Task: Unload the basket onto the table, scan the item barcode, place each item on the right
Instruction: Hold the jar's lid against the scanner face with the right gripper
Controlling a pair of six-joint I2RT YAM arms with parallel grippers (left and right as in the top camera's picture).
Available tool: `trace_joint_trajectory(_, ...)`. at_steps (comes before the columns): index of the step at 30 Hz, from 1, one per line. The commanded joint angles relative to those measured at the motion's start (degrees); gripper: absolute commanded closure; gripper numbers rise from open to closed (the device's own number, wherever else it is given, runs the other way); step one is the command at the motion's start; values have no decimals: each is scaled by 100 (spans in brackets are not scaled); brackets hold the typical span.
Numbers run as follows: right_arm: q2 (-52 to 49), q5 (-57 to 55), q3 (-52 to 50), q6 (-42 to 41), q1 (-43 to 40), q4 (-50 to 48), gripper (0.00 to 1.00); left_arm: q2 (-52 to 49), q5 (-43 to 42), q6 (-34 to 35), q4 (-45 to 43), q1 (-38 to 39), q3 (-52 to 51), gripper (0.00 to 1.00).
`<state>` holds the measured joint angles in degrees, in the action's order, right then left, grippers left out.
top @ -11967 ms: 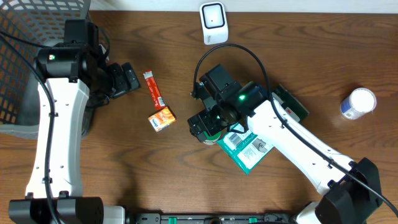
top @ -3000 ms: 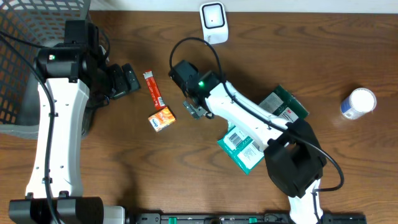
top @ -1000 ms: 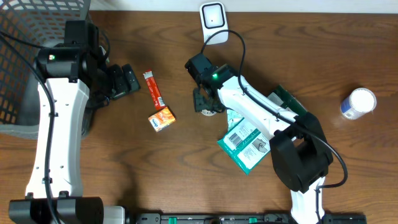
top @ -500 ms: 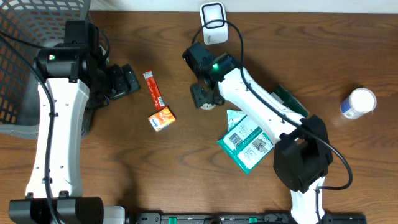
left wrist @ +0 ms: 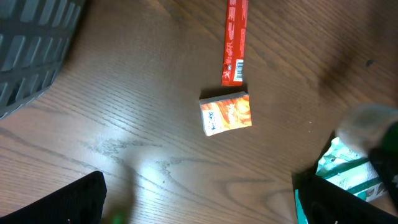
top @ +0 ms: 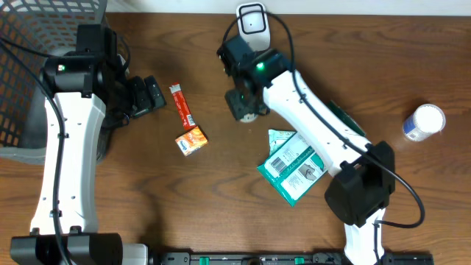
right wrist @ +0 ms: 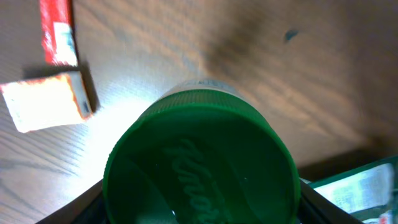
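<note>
Two arms: right fingers clamp green-lidded bottle near scanner at far edge; left fingers wide over bare wood.

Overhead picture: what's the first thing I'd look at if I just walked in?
The right end effector grips a round green-lidded container, close to the small white barcode scanner at the top edge of the dark wooden table. A green-and-white flat pouch lies under that arm. A small orange box and a thin red stick packet sit further left.
</note>
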<state>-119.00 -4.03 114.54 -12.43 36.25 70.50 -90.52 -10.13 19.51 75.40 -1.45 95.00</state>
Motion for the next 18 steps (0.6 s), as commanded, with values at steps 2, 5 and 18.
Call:
trace_joint_trajectory(2,61,-42,756,409,-173,57,48,90,35,26,26,-2,-28,1)
trace_joint_trajectory(5,61,-44,1182,682,-295,28,52,90,35,26,26,-2,-28,1)
trace_joint_trajectory(18,59,-772,1735,817,-1005,-1980,55,90,35,26,26,-2,-28,1)
